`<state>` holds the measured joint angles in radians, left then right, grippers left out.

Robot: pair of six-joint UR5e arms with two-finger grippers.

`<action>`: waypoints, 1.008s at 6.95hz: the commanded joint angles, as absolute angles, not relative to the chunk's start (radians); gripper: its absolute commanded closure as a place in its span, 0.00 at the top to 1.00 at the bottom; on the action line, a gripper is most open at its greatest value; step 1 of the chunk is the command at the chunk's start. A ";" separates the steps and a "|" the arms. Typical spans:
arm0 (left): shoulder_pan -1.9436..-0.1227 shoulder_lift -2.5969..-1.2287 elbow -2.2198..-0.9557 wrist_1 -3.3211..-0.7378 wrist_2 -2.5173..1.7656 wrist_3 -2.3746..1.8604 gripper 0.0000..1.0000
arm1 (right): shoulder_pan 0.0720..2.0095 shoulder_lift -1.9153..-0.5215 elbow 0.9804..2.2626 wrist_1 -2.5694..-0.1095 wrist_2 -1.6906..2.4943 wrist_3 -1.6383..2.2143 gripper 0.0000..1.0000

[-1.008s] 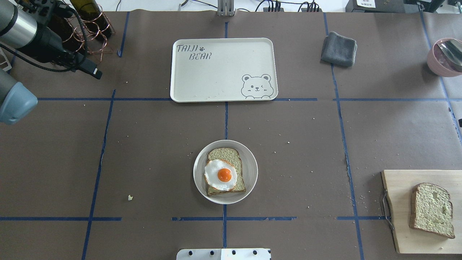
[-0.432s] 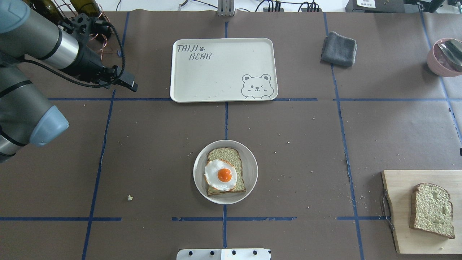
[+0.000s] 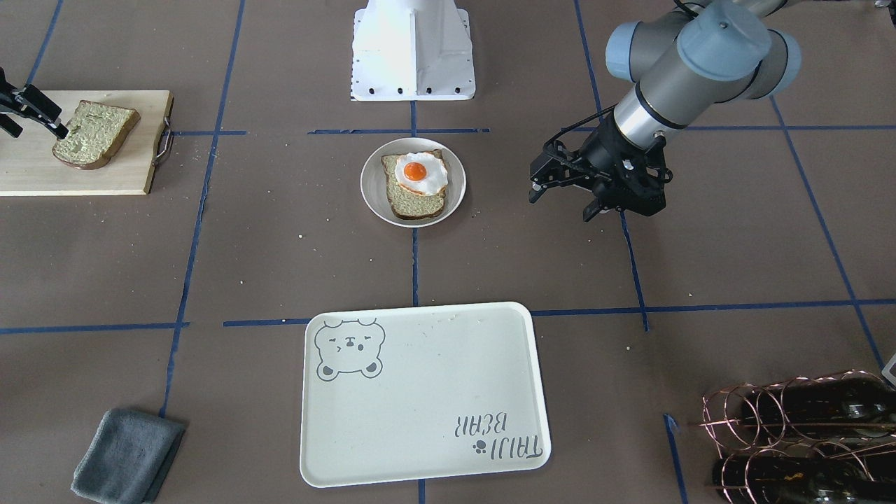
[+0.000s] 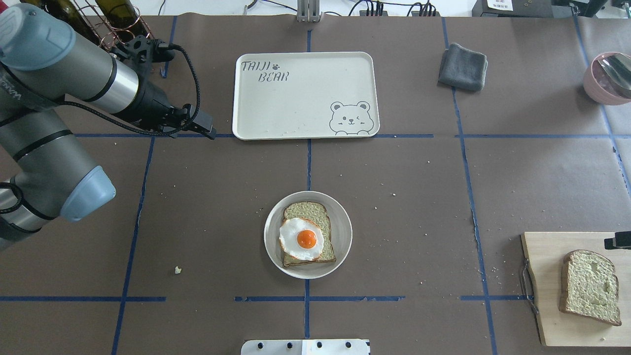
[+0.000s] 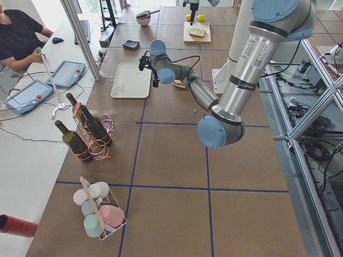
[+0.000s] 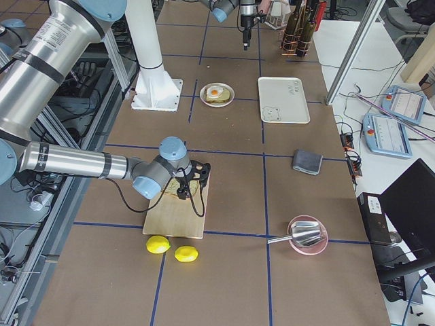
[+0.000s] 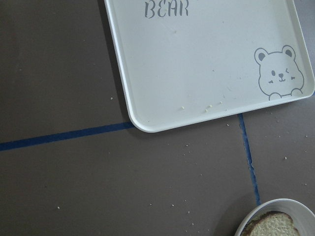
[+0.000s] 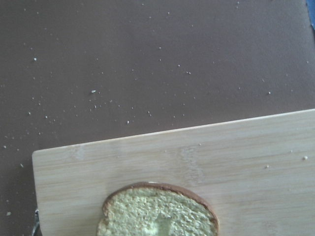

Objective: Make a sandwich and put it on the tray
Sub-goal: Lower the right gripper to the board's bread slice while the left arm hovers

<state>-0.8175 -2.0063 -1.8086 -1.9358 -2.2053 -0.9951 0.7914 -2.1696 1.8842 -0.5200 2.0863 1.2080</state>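
One bread slice (image 4: 305, 209) lies on a small round plate (image 4: 345, 231) at the table's middle, with the fried egg (image 4: 301, 238) on top of it. The second slice (image 4: 589, 286) lies on a wooden board (image 4: 547, 256) at the right. The cream bear tray (image 4: 296, 98) lies bare at the back centre. My left gripper (image 4: 207, 130) hovers just left of the tray's near-left corner; in the front view (image 3: 560, 203) its jaws look open and empty. My right gripper (image 3: 36, 129) is open over the board, beside the second slice (image 3: 91, 133).
A grey folded cloth (image 4: 462, 66) lies right of the tray. A pink bowl with a metal scoop (image 4: 609, 79) stands at the far right. Wine bottles in a copper rack (image 3: 805, 427) stand at the far left. Two lemons (image 6: 170, 249) lie beyond the board.
My left arm has swung in from the table's left corner toward the tray's near-left corner. A finger of my right gripper has come into view over the board's far edge.
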 commanded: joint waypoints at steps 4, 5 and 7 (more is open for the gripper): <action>-0.787 -2.011 -1.810 -1.951 -2.184 -1.019 1.00 | 0.581 -2.206 1.784 -0.379 1.957 1.351 0.84; -0.787 -2.011 -1.807 -1.959 -2.184 -1.019 1.00 | 0.578 -2.209 1.786 -0.379 1.963 1.351 0.73; -0.787 -2.010 -1.806 -1.959 -2.184 -1.019 1.00 | 0.569 -2.209 1.786 -0.379 1.968 1.351 0.50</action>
